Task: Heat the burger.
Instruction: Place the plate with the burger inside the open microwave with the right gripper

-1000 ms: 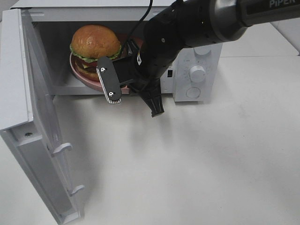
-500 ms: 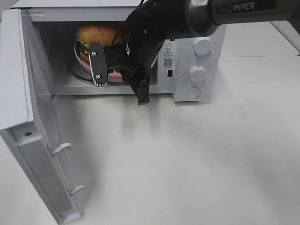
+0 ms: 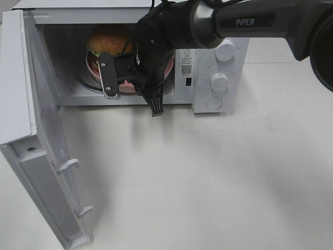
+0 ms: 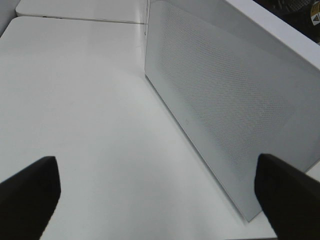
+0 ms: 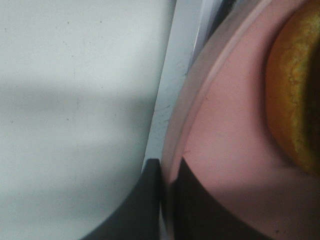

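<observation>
My right gripper (image 5: 162, 172) pinches the pink plate (image 5: 220, 150) at its near rim. The burger (image 3: 106, 39) sits just beyond my fingertips, inside the microwave (image 3: 218, 57). Right arm's nearer; left gripper (image 4: 160, 197) gapes empty outside the open door (image 4: 225, 110).

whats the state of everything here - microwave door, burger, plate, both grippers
microwave door: swung wide open
burger: sitting on the pink plate, inside the microwave
pink plate: inside the microwave, rim pinched by the right gripper
right gripper: shut on the pink plate's rim
left gripper: fingers wide open, holding nothing
</observation>
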{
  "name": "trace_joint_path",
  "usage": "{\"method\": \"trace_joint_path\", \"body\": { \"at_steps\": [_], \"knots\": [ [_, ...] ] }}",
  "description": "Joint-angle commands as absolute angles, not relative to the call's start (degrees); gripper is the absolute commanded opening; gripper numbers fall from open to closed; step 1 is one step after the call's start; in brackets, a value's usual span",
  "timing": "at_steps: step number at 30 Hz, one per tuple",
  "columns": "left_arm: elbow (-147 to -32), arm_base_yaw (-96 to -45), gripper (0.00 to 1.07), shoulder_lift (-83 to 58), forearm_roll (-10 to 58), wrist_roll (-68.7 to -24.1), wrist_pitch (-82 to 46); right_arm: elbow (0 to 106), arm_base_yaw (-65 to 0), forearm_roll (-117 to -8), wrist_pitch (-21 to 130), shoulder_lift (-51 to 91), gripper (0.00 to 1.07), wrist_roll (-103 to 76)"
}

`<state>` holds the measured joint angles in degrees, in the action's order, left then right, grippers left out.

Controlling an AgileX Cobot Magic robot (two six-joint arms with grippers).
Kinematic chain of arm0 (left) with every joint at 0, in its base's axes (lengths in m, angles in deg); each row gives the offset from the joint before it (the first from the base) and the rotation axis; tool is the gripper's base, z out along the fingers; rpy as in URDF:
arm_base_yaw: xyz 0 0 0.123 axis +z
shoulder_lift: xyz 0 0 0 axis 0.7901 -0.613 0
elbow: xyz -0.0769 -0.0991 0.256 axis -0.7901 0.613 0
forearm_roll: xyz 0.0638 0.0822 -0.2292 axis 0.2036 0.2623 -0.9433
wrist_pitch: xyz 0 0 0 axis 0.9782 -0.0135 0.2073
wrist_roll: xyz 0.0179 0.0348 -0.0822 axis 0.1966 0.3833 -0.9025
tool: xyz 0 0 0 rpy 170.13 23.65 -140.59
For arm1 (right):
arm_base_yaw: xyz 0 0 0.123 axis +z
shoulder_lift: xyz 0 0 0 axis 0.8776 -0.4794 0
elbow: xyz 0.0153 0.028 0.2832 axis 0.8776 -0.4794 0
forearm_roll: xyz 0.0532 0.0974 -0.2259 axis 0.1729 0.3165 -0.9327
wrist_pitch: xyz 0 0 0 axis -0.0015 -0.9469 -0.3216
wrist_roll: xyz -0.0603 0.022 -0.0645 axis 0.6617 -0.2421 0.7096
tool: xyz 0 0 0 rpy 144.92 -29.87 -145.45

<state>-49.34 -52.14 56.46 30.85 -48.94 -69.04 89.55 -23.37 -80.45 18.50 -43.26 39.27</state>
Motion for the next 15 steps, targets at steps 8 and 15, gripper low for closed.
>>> {"method": "trace_joint_path", "body": {
  "at_steps": [8, 15],
  "knots": [
    [-49.11, -52.14, 0.98, 57.32, 30.85, -48.83, -68.58, 90.93, -23.77, -80.97, 21.36, -43.54, 0.0, 43.8],
    [-49.11, -52.14, 0.98, 57.32, 30.85, -48.83, -68.58, 90.93, -23.77, -78.67, 22.05, -44.06, 0.0, 49.47]
  ]
}}
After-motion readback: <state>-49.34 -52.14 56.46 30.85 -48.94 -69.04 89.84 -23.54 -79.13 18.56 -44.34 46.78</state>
